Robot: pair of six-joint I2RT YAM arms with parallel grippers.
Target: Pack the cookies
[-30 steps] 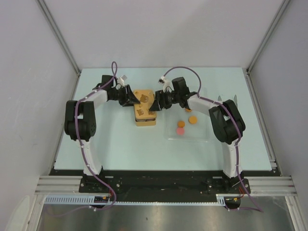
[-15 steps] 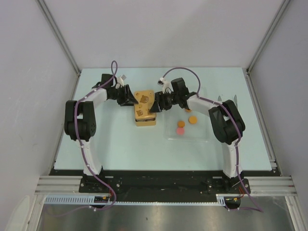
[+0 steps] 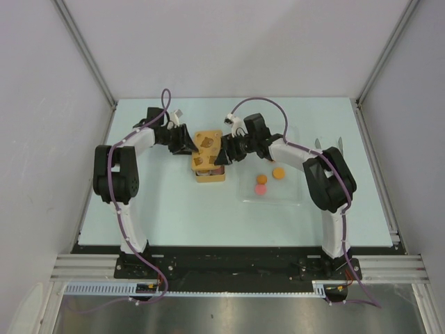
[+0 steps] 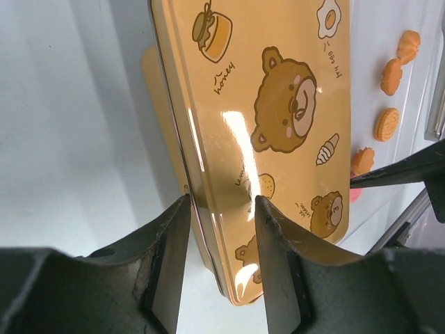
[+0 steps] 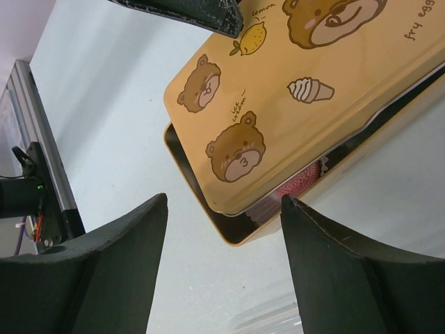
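Note:
A yellow tin box (image 3: pixel 209 172) stands mid-table with a pink paper cup (image 5: pixel 300 182) inside. Its bear-printed lid (image 3: pixel 207 145) lies tilted and skewed over the box, also in the left wrist view (image 4: pixel 278 104) and the right wrist view (image 5: pixel 292 97). My left gripper (image 3: pixel 188 142) is part open around the lid's left edge, one finger over it and one under. My right gripper (image 3: pixel 229 149) is open at the lid's right end, touching nothing. Orange cookies (image 3: pixel 279 172) and a pink cookie (image 3: pixel 261 188) lie on a clear tray (image 3: pixel 292 198); several show in the left wrist view (image 4: pixel 384 124).
The clear tray sits right of the tin, under my right forearm. A metal tool (image 3: pixel 328 144) lies at the tray's far right. The walls of the cell stand close on both sides.
The lid has shifted a little left and now covers less of the box. Both grippers have moved slightly left with it.

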